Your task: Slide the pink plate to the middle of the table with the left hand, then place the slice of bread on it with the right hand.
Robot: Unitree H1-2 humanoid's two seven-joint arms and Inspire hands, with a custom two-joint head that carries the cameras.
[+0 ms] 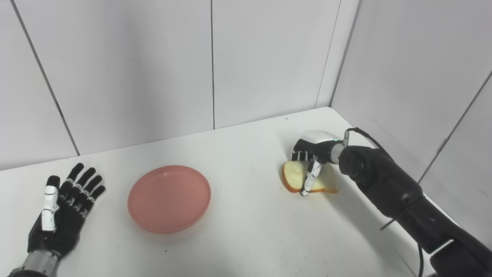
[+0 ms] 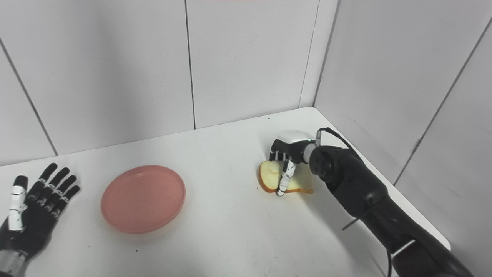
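Down at the lower left, the left hand (image 1: 61, 211) is laid flat and open, fingers spread. Near it, the pink plate (image 1: 169, 198) is seen. At center right, the bread (image 1: 296, 177) is pinched by the right hand (image 1: 312, 154).

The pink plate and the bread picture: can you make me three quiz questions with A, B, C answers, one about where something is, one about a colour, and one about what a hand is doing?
1. Where is the slice of bread?
A. On the plate
B. On the table, right of the plate
C. In the left hand

2. What colour is the plate?
A. Pink
B. Blue
C. Green

3. What is the left hand doing?
A. Holding the plate
B. Holding the bread
C. Lying open, holding nothing

Answers:
1 B: the bread lies on the white table, apart from the plate, under the right hand.
2 A: the plate is plainly pink.
3 C: its fingers are spread and nothing is in it.
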